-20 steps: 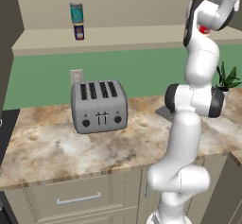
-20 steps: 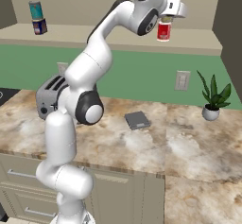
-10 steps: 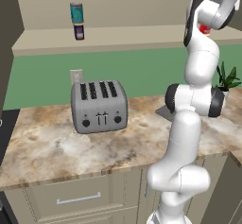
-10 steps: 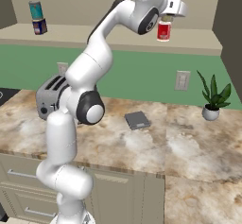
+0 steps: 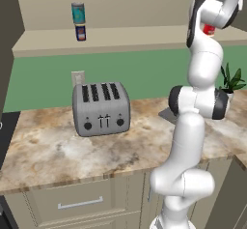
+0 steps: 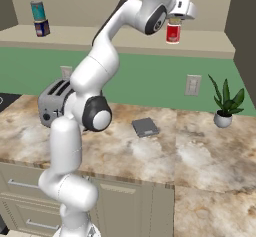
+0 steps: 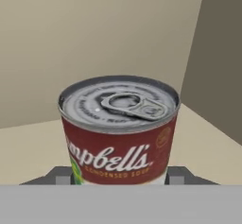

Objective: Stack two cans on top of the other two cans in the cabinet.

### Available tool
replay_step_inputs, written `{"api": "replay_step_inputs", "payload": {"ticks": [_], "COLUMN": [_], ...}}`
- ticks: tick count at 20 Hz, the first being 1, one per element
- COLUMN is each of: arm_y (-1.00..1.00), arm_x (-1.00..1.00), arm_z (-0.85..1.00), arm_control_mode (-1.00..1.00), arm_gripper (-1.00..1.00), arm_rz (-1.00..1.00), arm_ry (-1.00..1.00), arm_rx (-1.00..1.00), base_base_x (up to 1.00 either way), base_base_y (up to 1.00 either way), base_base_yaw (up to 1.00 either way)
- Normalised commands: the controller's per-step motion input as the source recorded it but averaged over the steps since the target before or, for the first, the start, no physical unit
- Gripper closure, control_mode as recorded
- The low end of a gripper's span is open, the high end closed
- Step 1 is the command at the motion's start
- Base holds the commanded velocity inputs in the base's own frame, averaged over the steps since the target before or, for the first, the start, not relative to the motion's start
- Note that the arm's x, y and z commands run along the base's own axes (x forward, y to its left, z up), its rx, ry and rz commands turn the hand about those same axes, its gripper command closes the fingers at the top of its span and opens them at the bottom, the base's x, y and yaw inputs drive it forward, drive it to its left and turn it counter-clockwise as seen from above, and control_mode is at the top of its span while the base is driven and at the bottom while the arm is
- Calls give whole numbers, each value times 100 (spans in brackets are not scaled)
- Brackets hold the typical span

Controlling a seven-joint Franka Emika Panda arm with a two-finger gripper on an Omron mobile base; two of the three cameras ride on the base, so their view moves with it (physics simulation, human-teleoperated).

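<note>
A teal-blue can stands on top of a short dark blue can at the left end of the cabinet shelf. Far to the right, my gripper is shut on a can with a red label and a silvery pull-tab top, its fingertips on either side of it. This can is upright near the cabinet's right wall. Under it is another red can, on the shelf.
Below the cabinet is a marble counter with a grey toaster at the left, a small dark flat pad in the middle and a potted plant at the right. Drawers with metal handles sit under the counter.
</note>
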Motion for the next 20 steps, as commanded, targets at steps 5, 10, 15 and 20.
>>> {"api": "replay_step_inputs", "payload": {"ticks": [5,10,15,20], "arm_y": [6,0,0,1], "arm_x": [0,5,3,1], "arm_z": [-3,-1,-6,-15], "arm_control_mode": [-100,-100,-100,-100], "arm_gripper": [100,100,100,-100], "arm_rz": [0,1,2,2], "arm_ry": [5,1,0,0], "arm_rx": [3,5,6,4], "base_base_x": [0,0,0,0], "base_base_y": [0,0,0,0], "base_base_yaw": [0,0,0,0]}}
